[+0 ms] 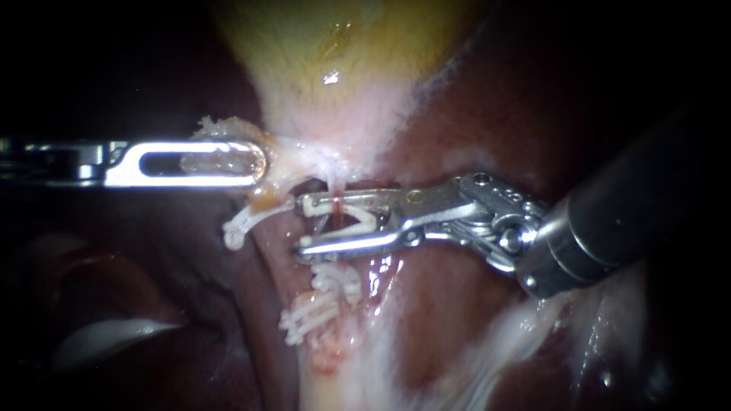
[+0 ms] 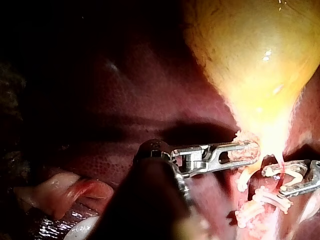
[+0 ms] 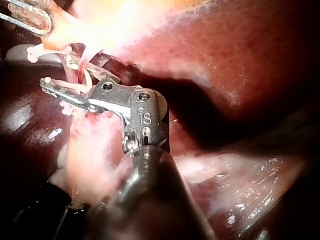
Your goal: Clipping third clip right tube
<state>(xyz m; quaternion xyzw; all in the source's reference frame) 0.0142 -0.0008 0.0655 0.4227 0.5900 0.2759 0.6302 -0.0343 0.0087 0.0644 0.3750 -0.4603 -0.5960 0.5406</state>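
My right instrument [image 1: 303, 227] comes in from the right and carries an open white clip [image 1: 358, 217] in its jaws, which stand spread apart. A thin reddish tube [image 1: 335, 199], the right tube, runs down from the gallbladder [image 1: 343, 46] neck and passes between those jaws inside the clip. Two closed white clips [image 1: 320, 308] sit on the same tube just below. My left instrument [image 1: 255, 162] has slotted jaws shut on whitish tissue at the gallbladder neck. The right wrist view shows my right instrument [image 3: 57, 72] astride the tube; the left wrist view shows my left instrument [image 2: 250, 151] on the neck.
Another white clip [image 1: 242, 222] sits on a strand to the left of the right instrument's jaws. Dark red liver [image 1: 487, 99] surrounds the site. A pale glossy fold [image 1: 106, 339] lies at the lower left. The right instrument's thick shaft [image 1: 609, 221] fills the right side.
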